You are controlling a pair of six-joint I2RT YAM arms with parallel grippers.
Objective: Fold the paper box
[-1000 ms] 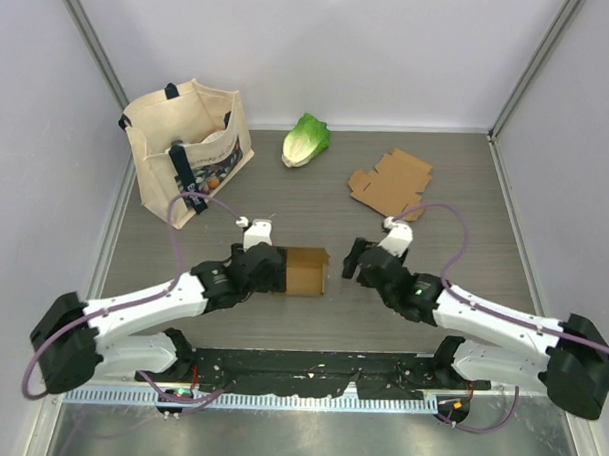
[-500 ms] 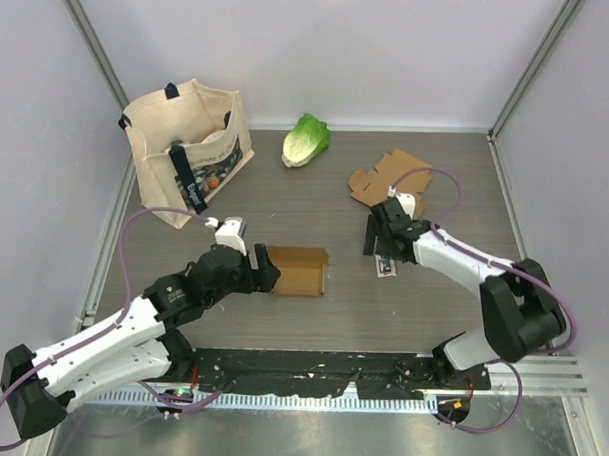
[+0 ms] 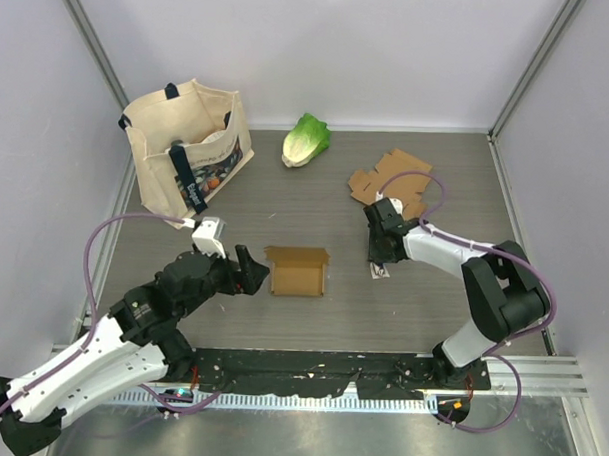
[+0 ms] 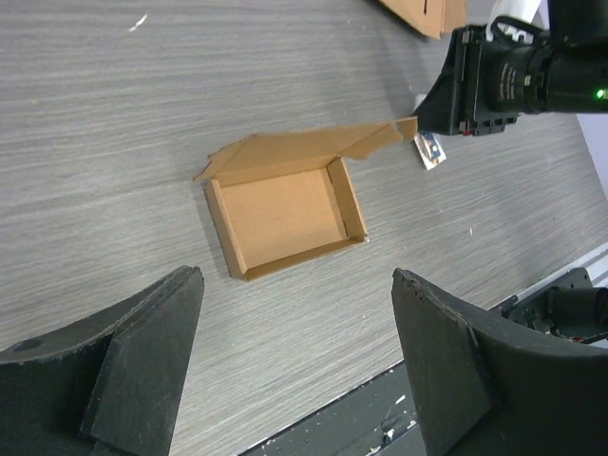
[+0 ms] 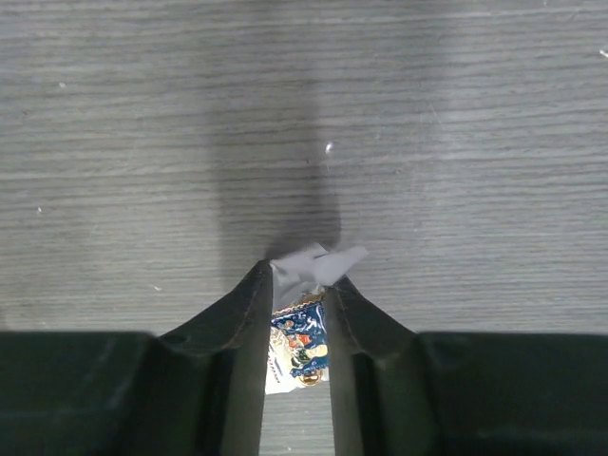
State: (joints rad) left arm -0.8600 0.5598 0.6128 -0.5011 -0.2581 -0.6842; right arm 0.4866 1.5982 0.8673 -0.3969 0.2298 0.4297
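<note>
Box [image 3: 296,272]: just right of my left gripper [image 3: 247,272], long axis left-right.
Left jaws: wide, empty, nearer.
Other arm: my right gripper [image 3: 379,263] pinches a packet [image 5: 296,344].

This is my robot lab cell, not a home or a shop. My left arm [image 3: 152,303] and right arm [image 3: 444,255] are bolted to a black mounting rail [image 3: 310,366] along the near edge of a grey wood-grain table [image 3: 315,203]. Plain pale walls [image 3: 321,48] close it in on the left, far and right sides, with bare aluminium posts [image 3: 91,35] at the far corners. Purple cables [image 3: 114,224] loop loose off the arms. On the table is a mixed set of props: a canvas tote bag [image 3: 188,134] far left, a lettuce [image 3: 306,140], a flat cardboard blank [image 3: 391,181] far right, an open paper box [image 3: 297,271] and a small printed packet [image 5: 299,342].
</note>
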